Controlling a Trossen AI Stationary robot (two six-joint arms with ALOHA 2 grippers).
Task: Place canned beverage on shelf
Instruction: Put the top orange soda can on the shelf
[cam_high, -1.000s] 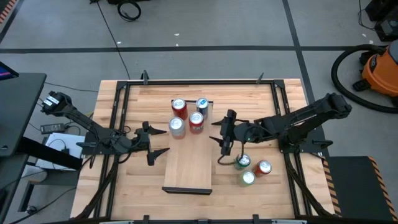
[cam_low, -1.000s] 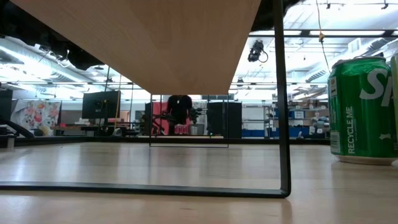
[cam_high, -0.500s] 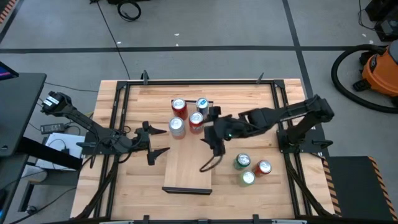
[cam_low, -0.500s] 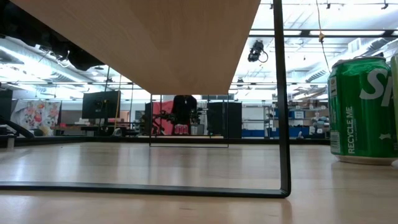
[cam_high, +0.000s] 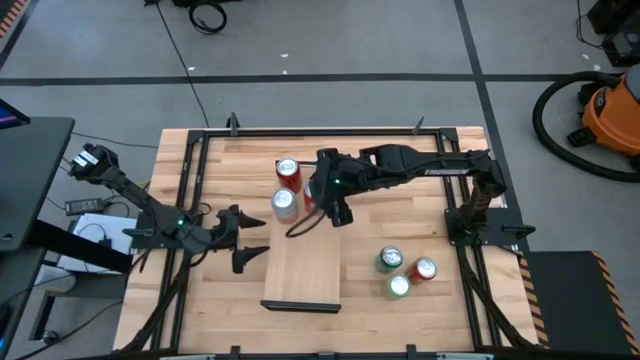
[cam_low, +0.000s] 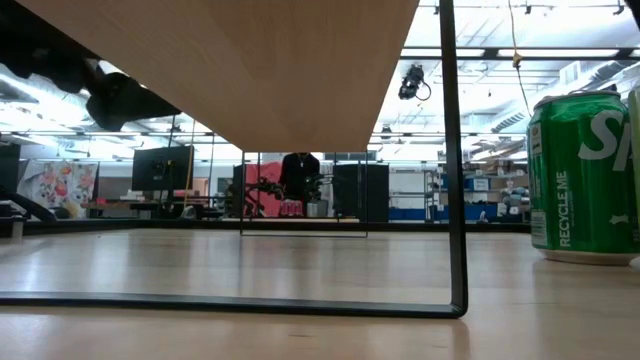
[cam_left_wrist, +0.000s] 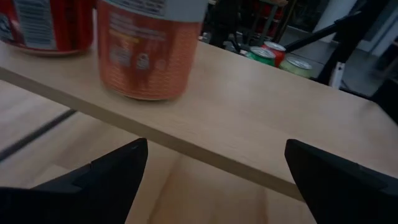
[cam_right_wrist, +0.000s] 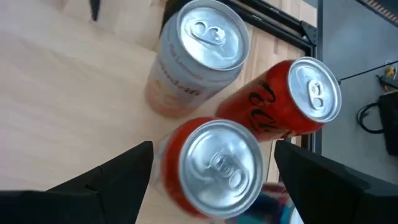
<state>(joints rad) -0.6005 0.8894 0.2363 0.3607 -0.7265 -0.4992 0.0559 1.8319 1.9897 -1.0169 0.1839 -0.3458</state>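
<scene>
The shelf (cam_high: 300, 270) is a light-wood board on thin black legs (cam_low: 455, 150) in the middle of the table. At its far end stand a red cola can (cam_high: 288, 172) and a silver-topped orange can (cam_high: 284, 203). My right gripper (cam_high: 315, 222) hangs open above this group. In its wrist view a red can (cam_right_wrist: 217, 162) stands below and between the fingers, with the orange can (cam_right_wrist: 202, 37) and the cola can (cam_right_wrist: 311, 93) beyond. My left gripper (cam_high: 262, 238) waits open at the shelf's left edge, level with the board (cam_left_wrist: 261, 118) and facing the orange can (cam_left_wrist: 149, 50).
Two green cans (cam_high: 388, 260) (cam_high: 398, 287) and a red one (cam_high: 425, 268) stand on the plank tabletop (cam_high: 400, 160) right of the shelf. One green can (cam_low: 585, 170) shows in the low view. The shelf's near half is bare. Black frame rails (cam_high: 450, 170) run along the table's sides.
My right gripper has left the shelf's right edge, risen, and swung toward the left and far edge. It now hangs over the cans on the shelf. It has rolled and opened on the way, carrying nothing. No can has moved.
</scene>
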